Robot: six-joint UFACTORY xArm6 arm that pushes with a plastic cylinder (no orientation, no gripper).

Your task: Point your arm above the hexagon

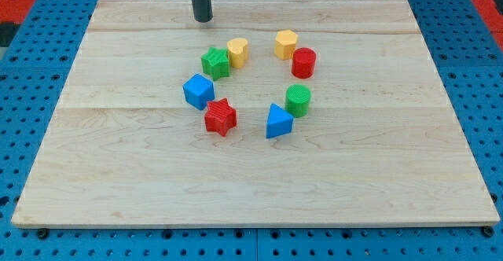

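Rod tip near the view's top edge of the board, touching no block, up and to the view's left of the ring

My tip (pixel 203 20) rests on the wooden board (pixel 118 174), carrying and pushing nothing; nearest blocks are the yellow heart-like block (pixel 237 52) and the green star (pixel 215 62) touching it, both below the tip; the yellow hexagon (pixel 286 44) sits well to the tip's right at the ring's upper right, just beside the red cylinder (pixel 304 62); further round: green cylinder (pixel 299 101), blue triangle (pixel 278 121), red star (pixel 221 117), blue cube (pixel 199 90); blue pegboard (pixel 31 72) surrounds the board
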